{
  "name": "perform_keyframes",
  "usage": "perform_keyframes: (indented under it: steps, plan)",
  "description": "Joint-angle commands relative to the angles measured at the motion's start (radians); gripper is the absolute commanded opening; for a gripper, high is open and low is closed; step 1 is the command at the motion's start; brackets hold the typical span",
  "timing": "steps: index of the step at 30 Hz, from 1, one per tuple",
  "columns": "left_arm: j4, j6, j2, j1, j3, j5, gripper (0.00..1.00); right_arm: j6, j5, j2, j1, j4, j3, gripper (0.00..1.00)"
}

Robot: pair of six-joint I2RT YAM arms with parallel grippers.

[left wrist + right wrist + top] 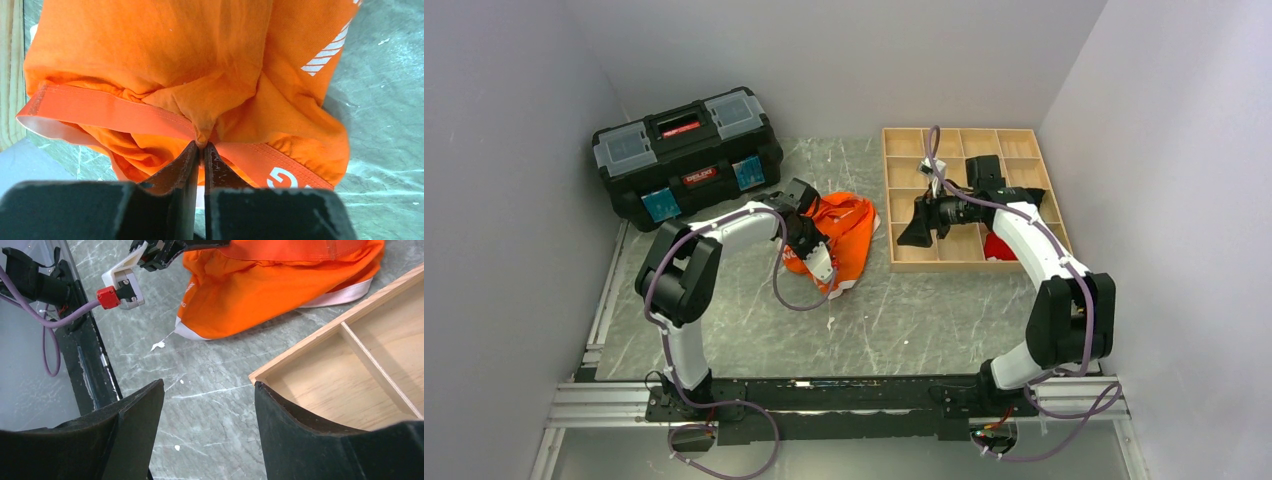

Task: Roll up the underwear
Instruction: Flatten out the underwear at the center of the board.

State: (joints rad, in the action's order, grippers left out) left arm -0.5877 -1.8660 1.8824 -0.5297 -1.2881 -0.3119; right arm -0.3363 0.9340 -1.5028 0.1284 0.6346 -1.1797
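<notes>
You get plenty of open surface (pixel 904 320) on the near side, in front of the underwear (pixel 854 225). Back left, the toolbox (pixel 686 150) blocks you. On the right the wooden tray (pixel 906 175) sits just beside the fabric, so that gap's tight.

underwear (pixel 150 60): running off the left wrist view's top edge
waistband lettering (pixel 277 178): being partly covered by the left gripper (pixel 201 146)
red cloth (pixel 997 246): lying half hidden behind the right arm (pixel 1027 236)

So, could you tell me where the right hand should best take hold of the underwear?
Probably the underwear by its white-trimmed edge beside the tray, approached from the tray side: that edge lies flat and free, while the left hand pinches a bunched fold.
</notes>
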Motion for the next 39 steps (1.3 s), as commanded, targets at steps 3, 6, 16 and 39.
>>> perform_keyframes:
  steps: [3, 6, 16, 39]
  plan:
    - [-0.038, 0.040, -0.016, -0.004, -0.044, -0.015, 0.11, -0.014, 0.043, -0.010, -0.004, -0.007, -0.036, 0.68]
    - [-0.054, 0.081, -0.049, -0.002, -0.062, -0.027, 0.13, -0.038, 0.048, -0.015, -0.003, 0.020, -0.056, 0.69]
    - [-0.150, 0.168, -0.146, 0.017, -0.085, -0.049, 0.07, -0.133, 0.054, -0.091, 0.095, 0.115, -0.127, 0.70]
    - [-0.597, 0.572, -0.002, 0.191, -0.403, -0.126, 0.02, 0.310, -0.355, -0.086, 0.520, -0.626, 0.193, 0.71]
